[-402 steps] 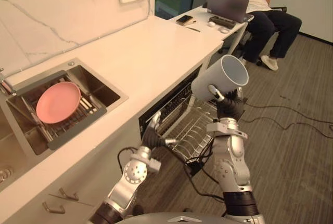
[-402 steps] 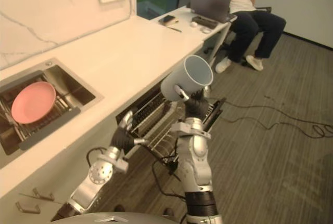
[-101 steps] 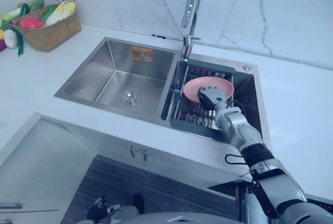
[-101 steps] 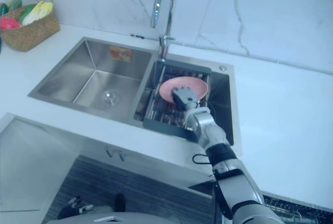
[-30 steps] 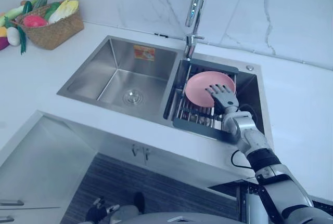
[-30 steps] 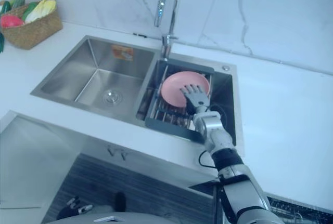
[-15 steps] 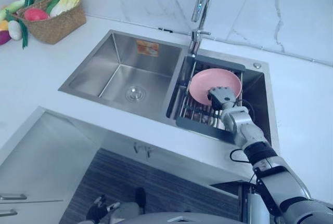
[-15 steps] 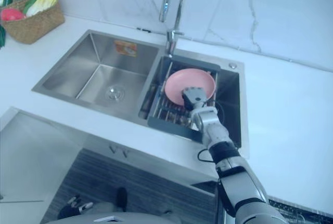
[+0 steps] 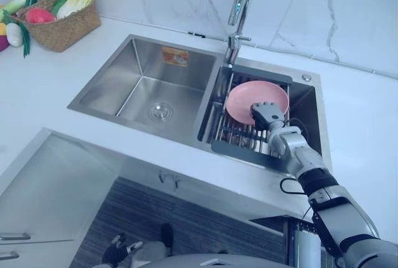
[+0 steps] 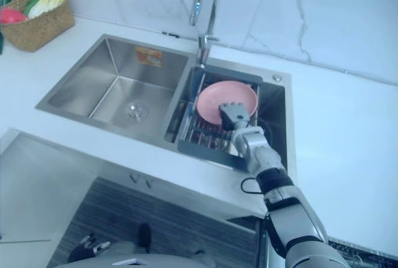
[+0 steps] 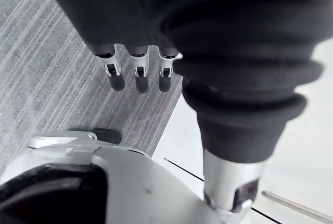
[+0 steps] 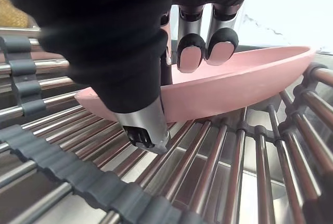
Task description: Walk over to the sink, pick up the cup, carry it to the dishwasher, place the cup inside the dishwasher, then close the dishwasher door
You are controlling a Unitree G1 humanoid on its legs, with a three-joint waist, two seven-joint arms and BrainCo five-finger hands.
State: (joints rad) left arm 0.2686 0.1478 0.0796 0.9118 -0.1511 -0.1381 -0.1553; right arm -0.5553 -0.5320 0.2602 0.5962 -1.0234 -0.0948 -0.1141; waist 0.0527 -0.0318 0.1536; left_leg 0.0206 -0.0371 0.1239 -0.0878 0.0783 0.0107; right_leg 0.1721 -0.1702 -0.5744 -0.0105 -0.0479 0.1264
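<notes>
- The white counter (image 9: 373,112) runs left to right, with a basket (image 9: 59,28) of vegetables at its far left.
- The double sink (image 9: 124,81) is sunk into it. The left basin is bare steel, and a barred rack (image 9: 239,150) spans the right basin.
- No cup waits for me here: what lies on that rack is a pink plate (image 9: 245,100). It is round, so it has no long axis, and it sits a little tilted on the bars.
- My right robot hand (image 9: 268,114) is on the plate's near right edge, and the plate stretches away from it to the far left. My fingertips (image 12: 190,52) are curled over the rim onto the inner face with the thumb against the underside. I judge this a pinch on the plate.
- My left robot hand (image 11: 138,76) hangs low over the floor, fingers relaxed and holding nothing, so the right one is much nearer.
- A little earlier those right fingers lay spread flat across the plate; now they are bent round its rim. Much earlier this robot hand held the cup by the dishwasher.
</notes>
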